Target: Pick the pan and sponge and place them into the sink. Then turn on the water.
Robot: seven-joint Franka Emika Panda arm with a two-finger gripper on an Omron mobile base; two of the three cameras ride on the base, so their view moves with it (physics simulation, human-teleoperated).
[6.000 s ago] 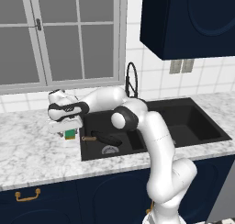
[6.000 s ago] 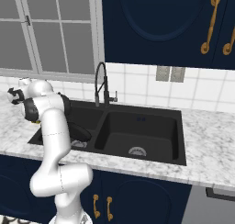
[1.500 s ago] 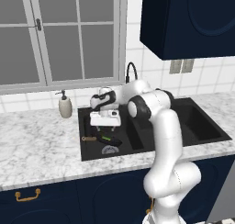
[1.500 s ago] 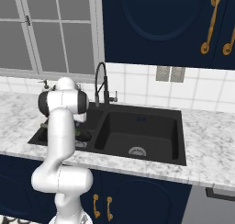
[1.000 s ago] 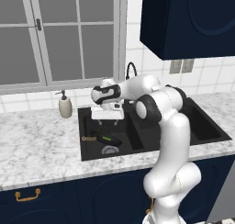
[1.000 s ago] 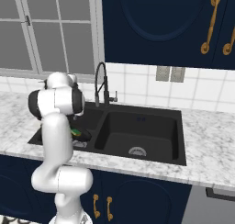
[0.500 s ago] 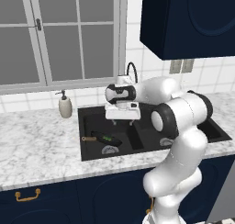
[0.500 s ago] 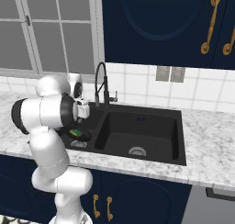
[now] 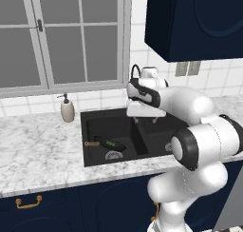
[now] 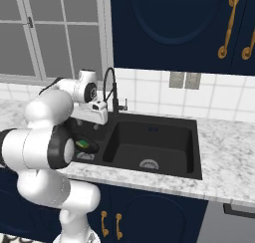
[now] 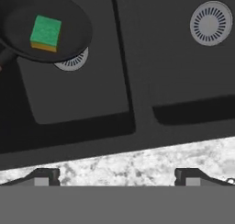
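Pan sits in the sink's left basin with the sponge inside it. Gripper hangs empty, fingers spread wide, near the faucet. Risk now, I'd guess: clipping that spring neck or missing the lever.

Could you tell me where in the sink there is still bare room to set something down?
The basin with the uncovered drain is bare across its whole floor, bordered by the dividing ridge and the sink walls. The other basin is crowded: the pan with the sponge in it lies over that drain.
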